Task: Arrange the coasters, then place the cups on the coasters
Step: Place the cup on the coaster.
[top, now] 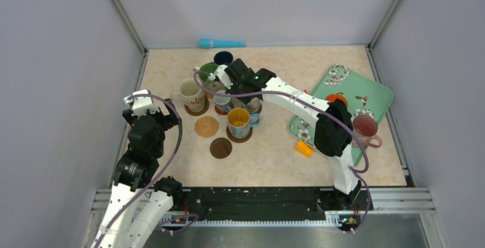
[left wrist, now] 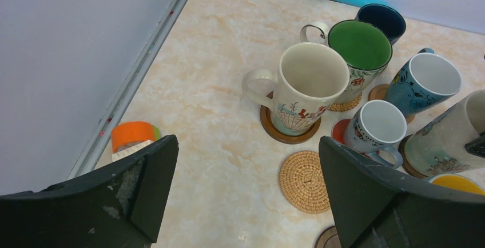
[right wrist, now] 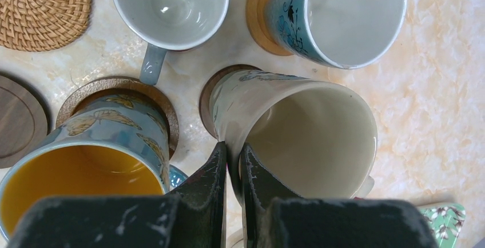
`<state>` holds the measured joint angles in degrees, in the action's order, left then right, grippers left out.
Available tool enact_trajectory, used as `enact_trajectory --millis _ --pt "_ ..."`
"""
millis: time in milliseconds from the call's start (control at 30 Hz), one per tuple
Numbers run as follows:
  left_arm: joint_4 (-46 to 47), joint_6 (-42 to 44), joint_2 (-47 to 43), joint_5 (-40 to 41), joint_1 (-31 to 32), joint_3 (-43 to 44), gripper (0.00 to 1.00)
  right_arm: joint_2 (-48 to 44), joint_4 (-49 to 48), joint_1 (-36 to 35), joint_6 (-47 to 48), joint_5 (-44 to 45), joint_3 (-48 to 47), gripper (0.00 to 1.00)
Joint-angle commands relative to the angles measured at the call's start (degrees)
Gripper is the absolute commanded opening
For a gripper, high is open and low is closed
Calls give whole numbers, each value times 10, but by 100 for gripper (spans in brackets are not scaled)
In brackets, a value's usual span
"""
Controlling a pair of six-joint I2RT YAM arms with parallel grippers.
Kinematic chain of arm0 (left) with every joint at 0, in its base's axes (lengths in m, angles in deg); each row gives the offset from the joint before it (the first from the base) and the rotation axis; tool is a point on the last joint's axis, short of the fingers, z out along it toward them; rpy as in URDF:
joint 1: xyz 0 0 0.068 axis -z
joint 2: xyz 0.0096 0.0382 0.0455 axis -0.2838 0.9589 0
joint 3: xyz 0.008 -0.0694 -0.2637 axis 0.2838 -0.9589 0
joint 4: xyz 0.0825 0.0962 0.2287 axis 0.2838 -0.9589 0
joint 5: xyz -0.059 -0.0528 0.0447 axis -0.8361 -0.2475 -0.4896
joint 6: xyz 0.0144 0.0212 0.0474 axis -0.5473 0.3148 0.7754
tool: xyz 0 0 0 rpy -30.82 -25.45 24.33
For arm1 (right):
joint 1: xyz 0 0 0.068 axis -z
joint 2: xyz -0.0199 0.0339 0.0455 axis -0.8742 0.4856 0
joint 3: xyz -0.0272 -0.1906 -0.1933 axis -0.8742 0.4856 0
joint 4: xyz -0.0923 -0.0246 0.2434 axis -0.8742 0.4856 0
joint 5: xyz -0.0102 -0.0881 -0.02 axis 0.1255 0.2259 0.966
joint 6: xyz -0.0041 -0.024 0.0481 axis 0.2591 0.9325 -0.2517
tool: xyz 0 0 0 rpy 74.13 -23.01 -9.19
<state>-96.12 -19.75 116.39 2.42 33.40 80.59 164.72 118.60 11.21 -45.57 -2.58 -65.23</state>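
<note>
My right gripper [right wrist: 233,162] is shut on the near rim of a pale cream cup [right wrist: 297,128], one finger inside and one outside. The cup leans, its base over a dark brown coaster [right wrist: 207,96]; I cannot tell if it touches. Beside it a yellow-lined cup [right wrist: 86,168], a small white cup [right wrist: 169,5] and a blue floral cup [right wrist: 343,16] stand on coasters. My left gripper [left wrist: 247,145] hangs open over bare table, near a woven coaster [left wrist: 305,180]. A cream cup [left wrist: 306,85], a green-lined cup [left wrist: 360,45] and a dark blue cup [left wrist: 382,18] stand behind.
A dark wooden coaster [top: 221,148] lies bare near the woven one. The teal floral tray [top: 366,94] at right carries a pink cup [top: 366,128] and an orange cup [top: 336,97]. An orange block [top: 305,148], a teal stick [top: 220,43] and an orange tape roll [left wrist: 132,134] lie about.
</note>
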Motion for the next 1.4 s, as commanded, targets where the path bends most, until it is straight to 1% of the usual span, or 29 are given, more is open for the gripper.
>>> enact_trajectory --millis 0,100,400,667,867,1367 --pt "30 6 -6 -1 -2 -1 98 -9 -27 -7 18 34 -46 2" --pt "30 6 -6 0 -2 -1 98 -9 -27 -7 18 37 -47 8" --pt "30 7 -7 1 -2 -2 98 -11 -27 -14 16 36 -46 20" --pt "30 8 -10 1 -2 -2 98 -14 -13 -17 12 26 -48 20" --pt "31 8 -12 -1 -2 -4 98 -14 -1 -18 15 27 -47 16" --pt "32 6 -15 -2 -3 -3 98 -19 25 -18 36 18 -44 13"
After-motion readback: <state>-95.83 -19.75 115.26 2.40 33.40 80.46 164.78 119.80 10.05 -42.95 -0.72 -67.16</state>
